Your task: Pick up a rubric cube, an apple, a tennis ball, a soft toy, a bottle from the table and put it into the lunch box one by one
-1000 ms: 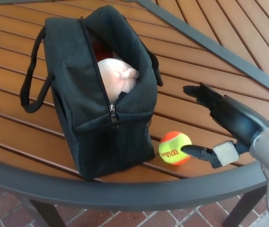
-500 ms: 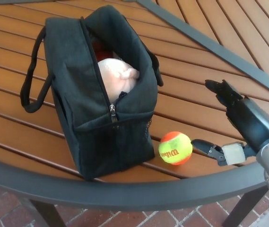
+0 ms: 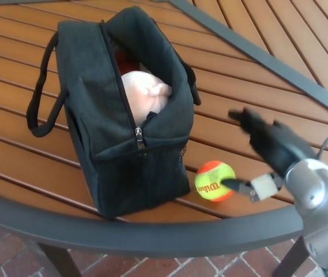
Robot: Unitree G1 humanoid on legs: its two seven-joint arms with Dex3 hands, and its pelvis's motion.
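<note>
While the tennis ball (image 3: 214,180) rests on the surface (image 3: 256,75) beside the lunch box (image 3: 123,109), the right hand (image 3: 255,154), open and empty, nears its right side with its thumb.

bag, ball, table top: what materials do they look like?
Bag: dark woven fabric, matte, going by its soft folds, strap handle and metal zip pull. Ball: fuzzy felt, orange over yellow, printed logo; likely a rubber core, not visible. Table: reddish-brown wood-look slats with grain lines and a slight sheen, real wood or composite unclear; the grey frame looks like painted metal.
</note>
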